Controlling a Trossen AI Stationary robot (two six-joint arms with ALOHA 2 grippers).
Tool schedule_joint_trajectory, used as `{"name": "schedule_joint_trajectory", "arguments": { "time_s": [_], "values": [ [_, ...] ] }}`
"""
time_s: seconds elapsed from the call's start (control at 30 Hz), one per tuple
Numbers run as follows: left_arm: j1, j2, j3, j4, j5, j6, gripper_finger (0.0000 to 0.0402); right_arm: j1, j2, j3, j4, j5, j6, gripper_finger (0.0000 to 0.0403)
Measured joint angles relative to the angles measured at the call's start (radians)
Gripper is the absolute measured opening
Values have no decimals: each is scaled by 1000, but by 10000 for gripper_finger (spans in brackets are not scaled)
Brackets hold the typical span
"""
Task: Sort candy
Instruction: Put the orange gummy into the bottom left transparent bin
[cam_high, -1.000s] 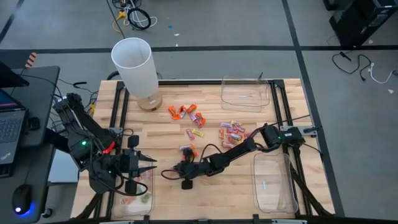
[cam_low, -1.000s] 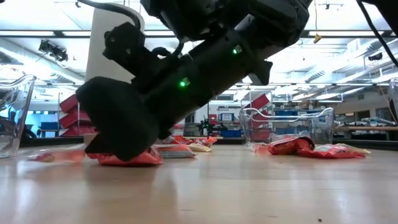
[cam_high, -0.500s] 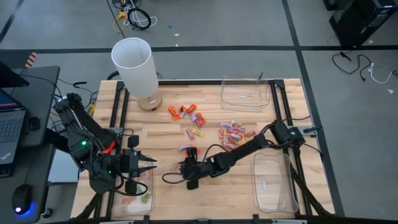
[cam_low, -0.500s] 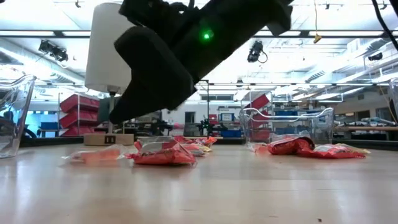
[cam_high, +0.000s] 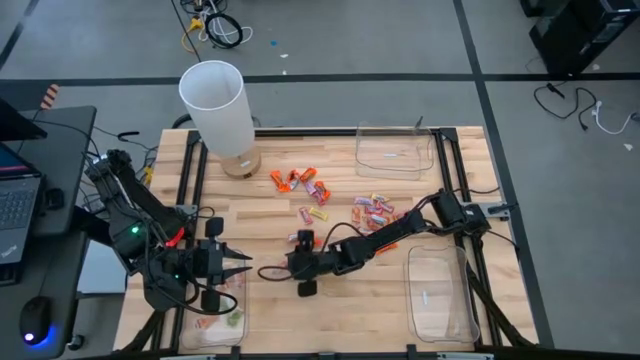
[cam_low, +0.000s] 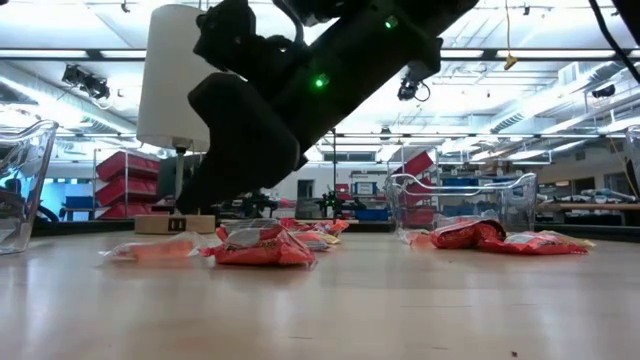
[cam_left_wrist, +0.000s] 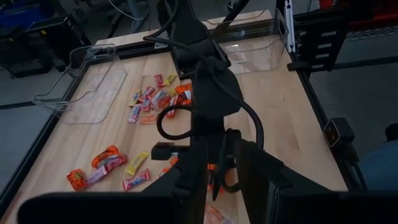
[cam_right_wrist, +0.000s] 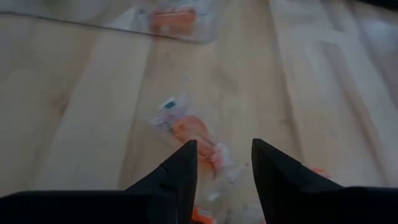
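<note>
Right tool (cam_right_wrist: 222, 163): released, poised over orange candy (cam_right_wrist: 191, 132) on table (cam_right_wrist: 81, 112). Risk: slippery wrapper squirting sideways, missed pinch.

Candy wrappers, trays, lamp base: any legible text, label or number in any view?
None can be read.
Candy wrappers: print too small or blurred in every view.
Wrapper in front of the right pincer: blurred.
Label on the lamp base: too small.
Clear trays: no markings visible.
</note>
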Motion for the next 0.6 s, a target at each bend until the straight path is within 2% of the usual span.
{"name": "schedule_joint_trajectory", "arguments": {
  "time_s": [0.6],
  "values": [
    [0,0,0,0,0,2,86,3,0,-55,97,-18,14,137]
  ]
}}
